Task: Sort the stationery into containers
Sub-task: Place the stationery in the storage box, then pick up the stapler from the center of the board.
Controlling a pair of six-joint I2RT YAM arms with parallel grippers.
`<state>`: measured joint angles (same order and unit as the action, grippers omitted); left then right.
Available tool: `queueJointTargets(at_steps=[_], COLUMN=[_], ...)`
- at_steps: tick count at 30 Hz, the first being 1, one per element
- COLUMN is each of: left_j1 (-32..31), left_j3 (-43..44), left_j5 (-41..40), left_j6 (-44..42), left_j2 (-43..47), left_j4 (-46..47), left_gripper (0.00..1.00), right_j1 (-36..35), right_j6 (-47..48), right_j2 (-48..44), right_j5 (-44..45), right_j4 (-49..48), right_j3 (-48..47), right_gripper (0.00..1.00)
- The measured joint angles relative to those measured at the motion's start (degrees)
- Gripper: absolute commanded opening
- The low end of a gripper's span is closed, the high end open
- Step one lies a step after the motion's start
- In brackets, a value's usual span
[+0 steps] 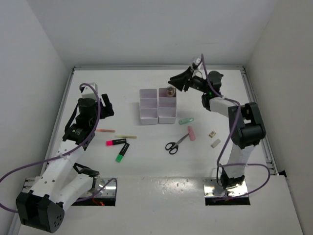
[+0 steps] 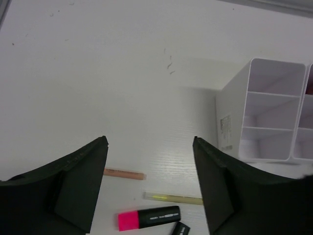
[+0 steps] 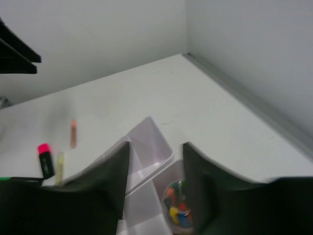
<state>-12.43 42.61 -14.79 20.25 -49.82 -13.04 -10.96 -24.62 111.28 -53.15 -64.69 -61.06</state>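
Two white three-compartment containers [image 1: 148, 105] [image 1: 167, 110] stand side by side mid-table. A small round tub of coloured pins [image 1: 170, 91] sits in the right container's far compartment; it also shows in the right wrist view [image 3: 178, 210]. My right gripper [image 1: 177, 82] [image 3: 156, 144] hovers nearly closed and empty just above that compartment. My left gripper [image 1: 108, 105] [image 2: 150, 142] is open and empty, raised left of the containers [image 2: 266, 117]. Below it lie a pink stick [image 2: 124, 173], a yellow stick [image 2: 173, 198] and a pink highlighter [image 2: 149, 217]. A green highlighter [image 1: 122, 152] lies nearby.
Black-handled scissors [image 1: 176, 144], a pink tube [image 1: 191, 133], a green clip [image 1: 186, 120] and two small beige blocks [image 1: 212, 133] [image 1: 215, 143] lie right of centre. White walls enclose the table on three sides.
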Motion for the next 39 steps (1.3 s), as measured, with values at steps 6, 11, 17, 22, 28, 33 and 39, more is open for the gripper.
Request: queueJointTargets(at_steps=[6,11,17,22,28,33,39], left_j1=[0.0,-2.5,-7.1,-10.4,-18.7,-23.1,-22.5], left_j3=[0.4,-0.6,-4.3,-2.8,7.8,12.8,12.9], left_j5=[3.2,2.9,-0.7,-1.6,2.1,-0.7,-8.9], left_j6=[3.1,15.5,30.5,34.5,24.8,17.5,12.3], left_j2=[-1.4,-2.4,-5.0,-13.0,-22.5,-22.2,-16.7], left_j4=[-0.9,-4.3,-9.3,-12.3,-14.2,-15.0,-16.6], left_gripper=[0.0,0.01,0.58,0.73,0.78,0.0,0.82], right_j1=[0.1,0.8,-1.1,-2.3,-2.4,-4.8,-9.1], right_j6=[7.1,23.5,36.0,47.6,84.1,110.4,129.3], right_j2=[-10.8,-10.2,-12.4,-21.9,-39.0,-35.2,-23.8], right_j5=[6.5,3.0,12.1,18.8,13.4,8.5,5.8], right_j4=[38.2,72.4,92.9,98.6,109.5,120.9,125.6], right_j3=[-16.0,-32.4,-23.8,-9.3,6.3,10.7,7.9], right_gripper=[0.81,0.38,0.68,0.91,0.37,0.28,0.34])
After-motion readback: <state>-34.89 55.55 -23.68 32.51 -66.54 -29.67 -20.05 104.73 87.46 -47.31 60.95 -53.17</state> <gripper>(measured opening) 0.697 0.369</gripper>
